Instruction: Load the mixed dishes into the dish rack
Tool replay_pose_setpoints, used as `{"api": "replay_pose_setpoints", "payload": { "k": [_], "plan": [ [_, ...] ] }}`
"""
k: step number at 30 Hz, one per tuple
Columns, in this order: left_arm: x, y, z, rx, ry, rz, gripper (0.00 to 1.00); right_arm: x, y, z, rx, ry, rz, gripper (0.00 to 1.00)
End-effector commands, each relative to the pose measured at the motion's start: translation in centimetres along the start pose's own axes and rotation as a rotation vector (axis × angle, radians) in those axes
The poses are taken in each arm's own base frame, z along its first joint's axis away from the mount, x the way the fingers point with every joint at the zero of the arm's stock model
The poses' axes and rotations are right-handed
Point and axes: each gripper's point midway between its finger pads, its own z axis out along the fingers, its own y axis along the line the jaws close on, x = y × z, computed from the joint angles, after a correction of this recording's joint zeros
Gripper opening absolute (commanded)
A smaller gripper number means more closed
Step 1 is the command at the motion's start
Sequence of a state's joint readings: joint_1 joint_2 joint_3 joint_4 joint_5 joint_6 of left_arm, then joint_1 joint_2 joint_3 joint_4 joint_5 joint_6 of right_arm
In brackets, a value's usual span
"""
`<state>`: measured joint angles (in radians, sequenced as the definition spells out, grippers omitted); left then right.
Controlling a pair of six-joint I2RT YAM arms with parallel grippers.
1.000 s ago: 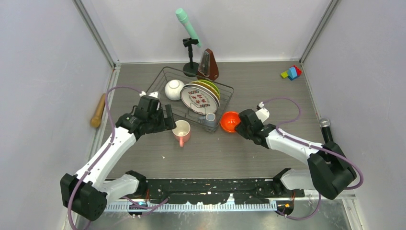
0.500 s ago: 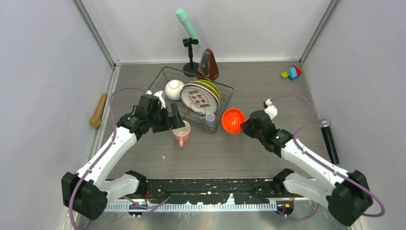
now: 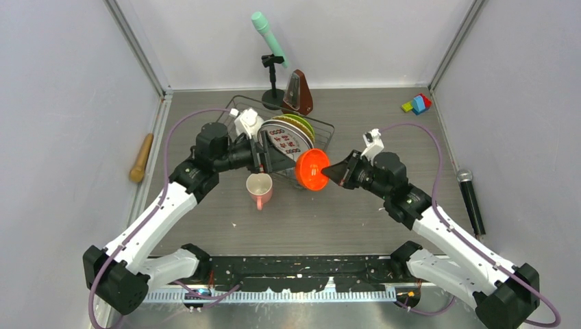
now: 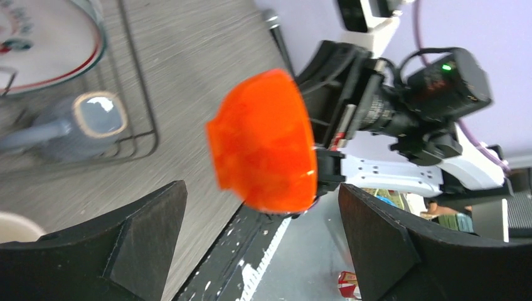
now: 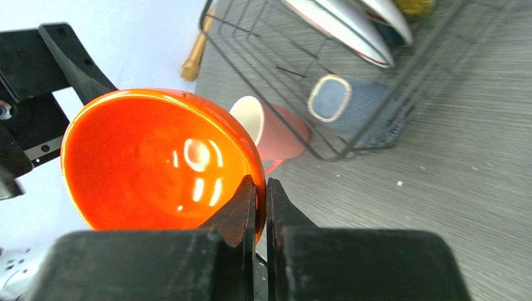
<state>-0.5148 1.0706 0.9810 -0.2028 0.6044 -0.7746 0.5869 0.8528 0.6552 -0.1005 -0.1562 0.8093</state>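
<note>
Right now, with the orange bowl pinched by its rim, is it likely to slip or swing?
Probably rigid: the orange bowl shows no flex in the right hand. Its glossy glaze looks slippery, and a grip on one rim edge alone could let it pivot.

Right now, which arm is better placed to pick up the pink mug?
Left, likely: the left tool is open, near the mug; the right tool is shut on the orange bowl.

The bowl (image 3: 312,169) in the black right pincer (image 5: 261,194) is glossy orange-red. Beyond its tips, the mug (image 3: 259,188) is pink with a cream inside, and the smaller mug (image 5: 330,97) is grey-blue. The plate (image 3: 284,140) is white, teal-rimmed and red-marked. The rack (image 4: 139,75) is dark wire, the table (image 3: 384,137) grey wood-grain.
</note>
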Motion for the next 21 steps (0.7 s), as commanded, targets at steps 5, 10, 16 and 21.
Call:
{"api": "replay_pose_setpoints", "payload": {
  "k": [5, 10, 16, 21],
  "plan": [
    [-3.0, -4.9, -0.2, 0.157, -0.061, 0.131, 0.93, -3.1, 7.1, 0.1, -0.25, -0.021, -0.04, 0.0],
    [-2.0, -3.6, 0.1, 0.114, -0.017, 0.108, 0.95, -3.3, 7.1, 0.4, -0.251, -0.027, -0.04, 0.0],
    [-0.6, -2.4, 0.1, 0.073, 0.039, 0.072, 0.94, -3.2, 6.8, 0.8, -0.24, -0.022, -0.047, 0.0],
    [0.3, -2.4, 0.3, 0.09, 0.092, 0.036, 0.9, -3.2, 6.4, 1.0, -0.219, -0.024, -0.063, 0.0]
  ]
}}
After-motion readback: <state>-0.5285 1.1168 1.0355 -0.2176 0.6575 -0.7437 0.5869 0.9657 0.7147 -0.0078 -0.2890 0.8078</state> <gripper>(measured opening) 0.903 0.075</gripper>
